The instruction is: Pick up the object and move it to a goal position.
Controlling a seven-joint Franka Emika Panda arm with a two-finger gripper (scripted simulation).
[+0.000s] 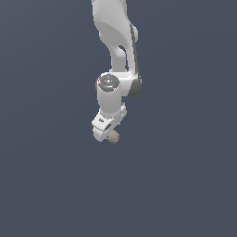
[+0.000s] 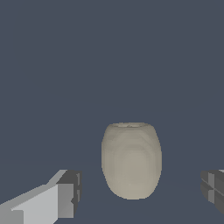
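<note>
Seen in the wrist view, from one side to the other: white finger with dark pad (image 2: 70,192), open gap, tan egg-shaped object (image 2: 131,161) with faint mottled banding, another gap, second pad (image 2: 212,190). Gripper (image 2: 140,192) spread apart, touching nothing. In the exterior view, object (image 1: 113,136) just beneath the gripper (image 1: 107,133). Probably light, stiff, smooth-sided; best pinched across the widest middle, since tapering ends could slip.

A flat slate-blue backdrop (image 1: 185,176) fills both views. No seam shows, so floor and wall perhaps merge. Light is even.
</note>
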